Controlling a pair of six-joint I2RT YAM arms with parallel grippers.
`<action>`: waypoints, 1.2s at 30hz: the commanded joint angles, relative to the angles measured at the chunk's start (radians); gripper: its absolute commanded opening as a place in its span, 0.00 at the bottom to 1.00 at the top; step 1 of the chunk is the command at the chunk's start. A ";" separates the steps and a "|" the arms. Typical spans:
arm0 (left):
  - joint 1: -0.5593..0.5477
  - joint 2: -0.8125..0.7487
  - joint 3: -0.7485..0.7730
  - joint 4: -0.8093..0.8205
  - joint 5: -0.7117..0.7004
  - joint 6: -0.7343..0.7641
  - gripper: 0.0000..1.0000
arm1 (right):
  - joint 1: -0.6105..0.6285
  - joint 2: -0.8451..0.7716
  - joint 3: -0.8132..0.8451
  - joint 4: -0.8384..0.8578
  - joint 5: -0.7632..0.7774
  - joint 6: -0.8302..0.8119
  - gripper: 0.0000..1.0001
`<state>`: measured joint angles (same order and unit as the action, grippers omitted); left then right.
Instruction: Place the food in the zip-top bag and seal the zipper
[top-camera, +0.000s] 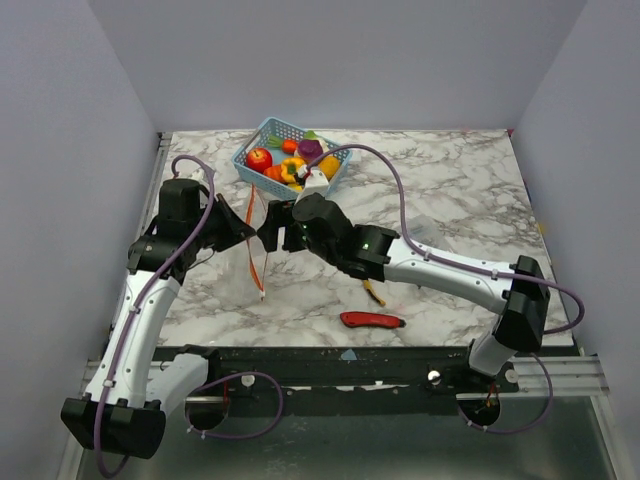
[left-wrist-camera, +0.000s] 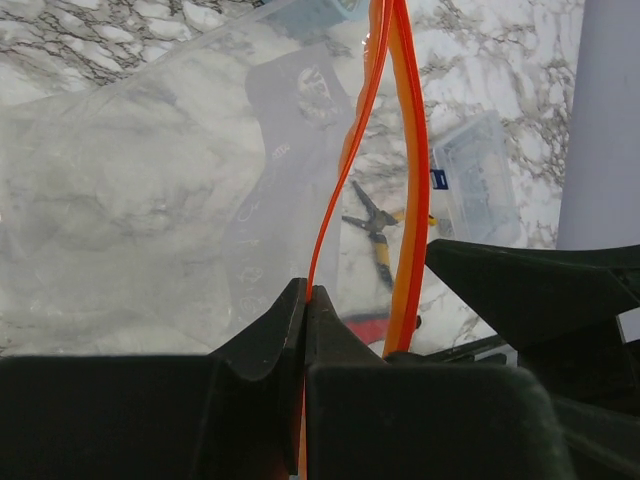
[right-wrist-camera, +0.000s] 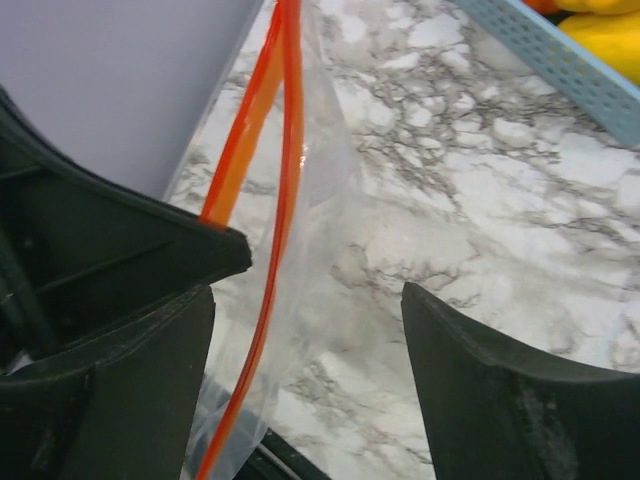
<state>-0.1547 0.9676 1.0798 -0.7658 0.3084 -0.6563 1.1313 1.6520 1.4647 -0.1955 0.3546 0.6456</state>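
left end effector (left-wrist-camera: 305, 305) pinches the thin red-orange zipper strip (left-wrist-camera: 335, 200) of the soft clear plastic bag (left-wrist-camera: 150, 200); right end effector (right-wrist-camera: 305, 300) gapes beside it. small plastic toy fruits (top-camera: 259, 157) sit in a blue mesh basket (top-camera: 252, 142).

The bench (top-camera: 470, 180) is white marble with grey veining. The basket (top-camera: 268, 127) is light blue mesh; the food (top-camera: 259, 157) in it shows red, orange, yellow and purple (a green bit too, possibly a leaf). The zip-top bag (left-wrist-camera: 130, 200) is clear, its zipper (left-wrist-camera: 415, 200) orange-red. The knife (top-camera: 370, 320) is red.
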 joint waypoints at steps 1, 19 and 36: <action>-0.008 -0.005 -0.025 0.062 0.061 -0.025 0.00 | -0.001 0.045 0.068 -0.104 0.141 -0.018 0.74; -0.014 -0.057 0.127 -0.096 -0.065 0.143 0.00 | -0.007 -0.001 0.009 -0.108 0.234 -0.085 0.01; -0.011 0.065 0.168 0.143 0.360 -0.083 0.00 | -0.181 -0.107 -0.066 -0.094 0.206 -0.215 0.01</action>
<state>-0.1658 1.0077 1.2007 -0.6712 0.6067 -0.6937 1.0027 1.6299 1.4445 -0.2893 0.5362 0.4873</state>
